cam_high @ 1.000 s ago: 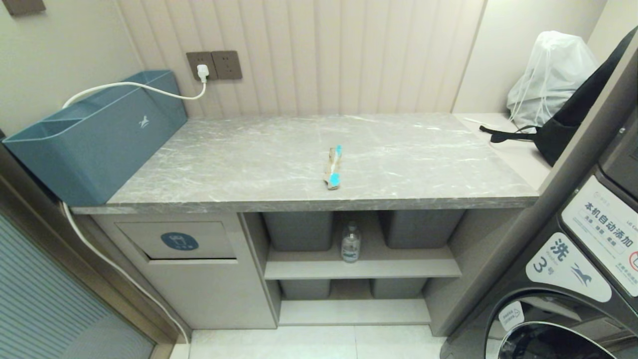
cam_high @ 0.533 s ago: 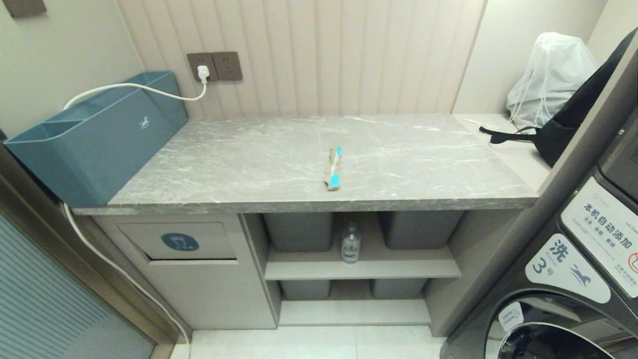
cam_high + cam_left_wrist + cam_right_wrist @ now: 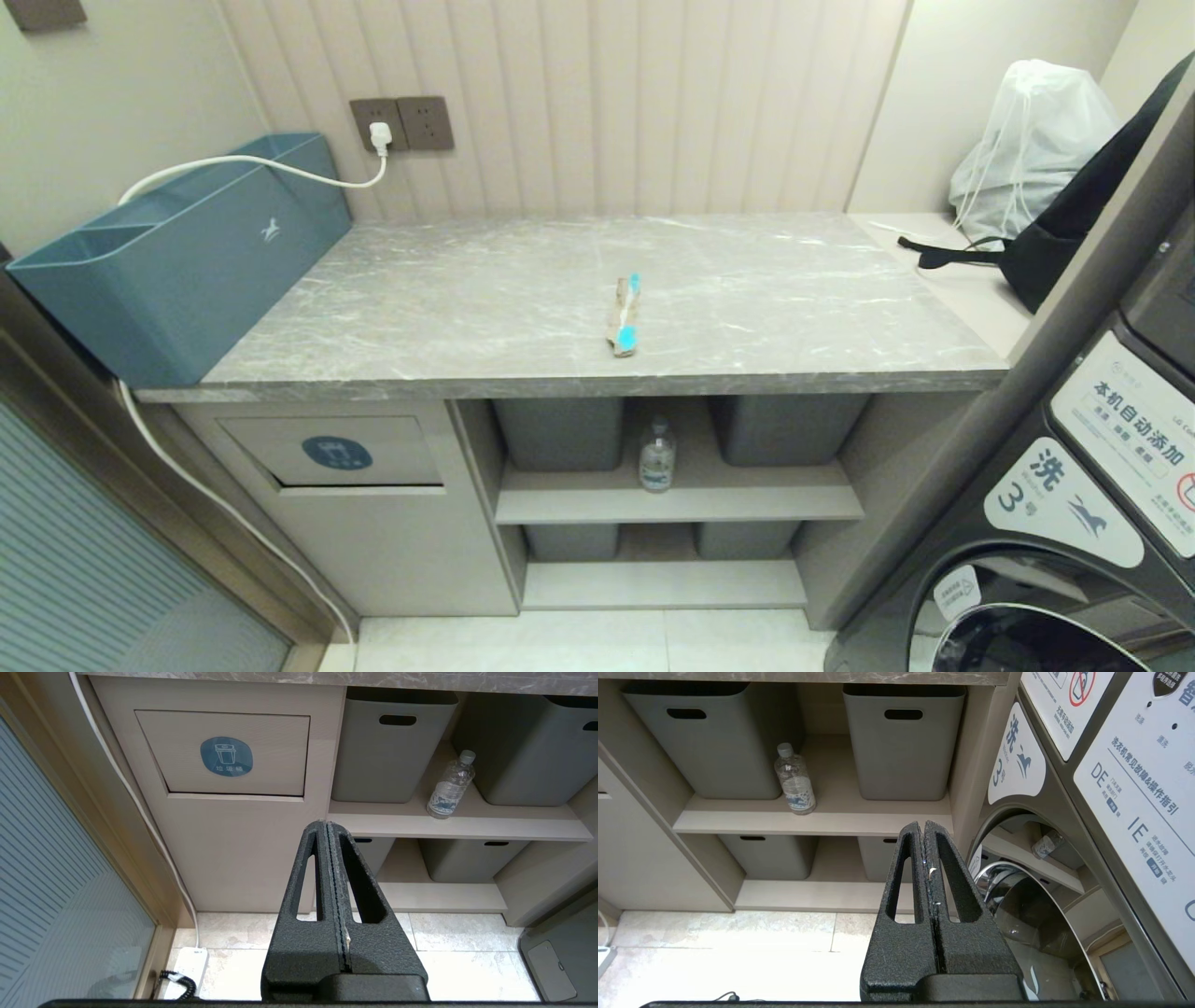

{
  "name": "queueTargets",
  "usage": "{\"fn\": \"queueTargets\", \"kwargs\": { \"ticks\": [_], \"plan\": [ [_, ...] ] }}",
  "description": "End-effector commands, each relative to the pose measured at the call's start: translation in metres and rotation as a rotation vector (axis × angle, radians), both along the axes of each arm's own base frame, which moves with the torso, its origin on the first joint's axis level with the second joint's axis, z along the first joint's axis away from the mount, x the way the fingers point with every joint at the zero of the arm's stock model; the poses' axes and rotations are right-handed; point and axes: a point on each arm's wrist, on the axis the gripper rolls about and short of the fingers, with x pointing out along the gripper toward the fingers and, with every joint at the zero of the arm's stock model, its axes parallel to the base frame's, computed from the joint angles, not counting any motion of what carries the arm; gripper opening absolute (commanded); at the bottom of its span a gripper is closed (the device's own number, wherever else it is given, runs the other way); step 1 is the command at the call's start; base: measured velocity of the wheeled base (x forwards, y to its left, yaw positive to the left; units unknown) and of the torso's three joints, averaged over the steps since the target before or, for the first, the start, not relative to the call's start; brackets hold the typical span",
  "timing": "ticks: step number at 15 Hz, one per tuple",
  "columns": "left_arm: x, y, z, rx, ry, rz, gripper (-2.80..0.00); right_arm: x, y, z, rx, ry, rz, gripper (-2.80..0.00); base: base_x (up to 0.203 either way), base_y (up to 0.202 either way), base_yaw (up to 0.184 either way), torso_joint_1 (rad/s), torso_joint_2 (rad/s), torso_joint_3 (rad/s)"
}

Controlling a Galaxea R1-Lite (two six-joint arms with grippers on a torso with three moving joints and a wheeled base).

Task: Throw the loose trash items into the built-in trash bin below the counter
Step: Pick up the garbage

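Observation:
A narrow brown object with teal patches (image 3: 624, 319) lies near the front middle of the marble counter (image 3: 448, 308). A small clear water bottle (image 3: 657, 455) (image 3: 451, 785) (image 3: 795, 780) stands upright on the upper shelf between two grey tubs. The built-in trash bin flap (image 3: 331, 451) (image 3: 226, 753), beige with a blue bin sticker, sits closed under the counter's left end. My left gripper (image 3: 326, 823) is shut and empty, low before the cabinet. My right gripper (image 3: 923, 823) is shut and empty too, low before the shelves. Neither arm shows in the head view.
A teal box (image 3: 177, 247) and a white cable (image 3: 252, 161) occupy the counter's left end. Grey tubs (image 3: 560, 431) (image 3: 789, 425) fill the shelves. A washing machine (image 3: 1074, 523) stands on the right, with a white bag (image 3: 1032, 140) and black bag (image 3: 1055, 238) behind. A power strip (image 3: 187, 970) lies on the floor.

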Motion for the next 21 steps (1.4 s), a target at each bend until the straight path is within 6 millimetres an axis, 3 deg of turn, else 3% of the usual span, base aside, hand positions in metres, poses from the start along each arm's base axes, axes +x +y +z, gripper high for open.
{"fn": "queueTargets", "kwargs": {
  "ticks": [1, 13, 18, 19, 21],
  "plan": [
    [0.000, 0.000, -0.001, 0.000, 0.003, 0.001, -2.80, 0.000, 0.000, 0.000, 0.000, 0.000, 0.000, -2.80, 0.000, 0.000, 0.000, -0.002, 0.00, -0.036],
    [0.000, 0.000, -0.001, -0.001, 0.005, 0.001, -2.80, 0.000, 0.000, 0.000, 0.000, 0.000, 0.000, -2.80, 0.000, 0.000, 0.000, 0.002, 0.00, -0.177],
    [0.001, -0.001, -0.001, 0.061, 0.022, -0.024, -2.80, 0.000, 0.000, 0.000, 0.002, 0.000, 0.000, -2.80, 0.000, 0.000, 0.000, 0.001, 0.00, -0.029],
    [0.000, -0.001, 0.004, 0.076, 0.011, -0.031, -2.80, 0.000, 0.000, 0.000, 0.002, 0.000, 0.000, -2.80, 0.000, 0.000, 0.000, 0.000, 0.00, 0.000],
    [-0.001, -0.001, 0.040, 0.074, -0.034, -0.053, -2.80, 0.000, 0.000, 0.000, 0.000, 0.000, 0.002, -2.80, 0.000, 0.000, 0.000, 0.000, 0.00, 0.000]
  ]
}}
